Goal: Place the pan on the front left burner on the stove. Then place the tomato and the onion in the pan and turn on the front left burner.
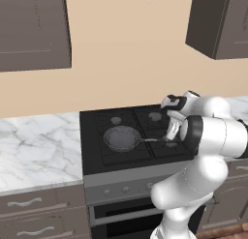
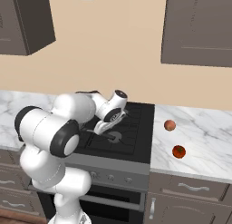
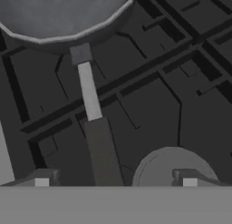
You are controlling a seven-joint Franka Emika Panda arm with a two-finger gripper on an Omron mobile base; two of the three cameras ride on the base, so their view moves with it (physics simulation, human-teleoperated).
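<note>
Pan (image 1: 121, 138) is sitting on your stove's (image 1: 92, 151) front left burner; your fingers (image 3: 41, 180) are hanging spread astride its handle (not pinching).

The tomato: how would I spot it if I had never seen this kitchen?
Find the black stove in the marble counter, then look at the counter stretch to its right in the right base view. Two small balls lie there; the tomato is the one nearer the front edge. It is deeper, glossier red than the paler onion behind it.
</note>
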